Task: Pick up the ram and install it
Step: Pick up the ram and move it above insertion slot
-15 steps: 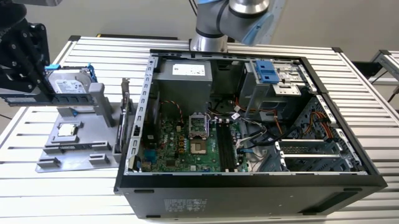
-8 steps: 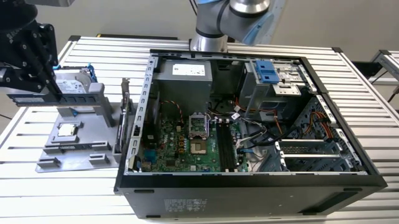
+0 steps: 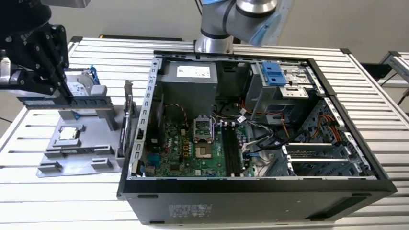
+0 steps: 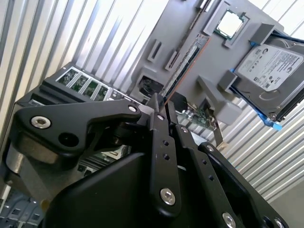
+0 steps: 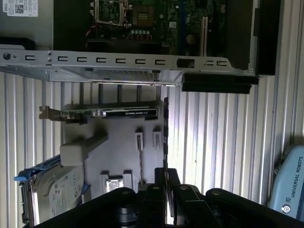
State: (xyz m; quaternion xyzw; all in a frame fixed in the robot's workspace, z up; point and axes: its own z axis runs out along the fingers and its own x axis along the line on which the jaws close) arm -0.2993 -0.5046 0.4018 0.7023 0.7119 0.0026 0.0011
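Slatted metal table point(image 3: 19, 158). My claw point(image 3: 66, 96) is clenched on the ram point(image 3: 89, 101) at the grey parts holder point(image 3: 83, 143). The motherboard's black slots point(image 3: 234, 153) lie toward the exterior view's right, roughly crosswise to its long axis.

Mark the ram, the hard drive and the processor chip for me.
ram point(image 3: 86, 101), exterior view, middle of its chip-covered flat side
hard drive point(image 4: 266, 71), second wrist view, middle of its silver labelled face
processor chip point(image 4: 230, 23), second wrist view, centre of its silver lid
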